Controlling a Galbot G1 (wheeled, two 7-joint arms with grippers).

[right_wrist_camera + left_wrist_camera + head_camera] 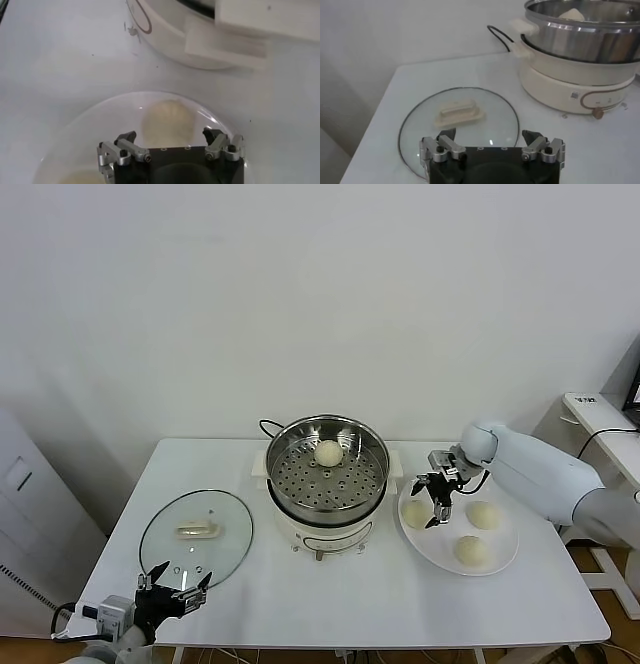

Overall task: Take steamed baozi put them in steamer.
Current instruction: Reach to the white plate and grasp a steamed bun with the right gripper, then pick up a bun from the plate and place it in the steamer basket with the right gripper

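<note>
The steel steamer (327,459) sits on its white cooker base at the table's middle and holds one baozi (328,452) near its far rim. Three baozi lie on the white plate (500,565) to its right: one on the left (415,513), one at the back (483,515), one at the front (470,550). My right gripper (437,502) is open, just above the plate's left baozi, which shows between the jaws in the right wrist view (167,121). My left gripper (172,587) is open and empty near the table's front left edge.
The round glass lid (196,536) with a cream handle lies flat left of the steamer; it also shows in the left wrist view (459,120). The cooker's black cord (268,425) runs behind the steamer. A desk edge stands at the far right.
</note>
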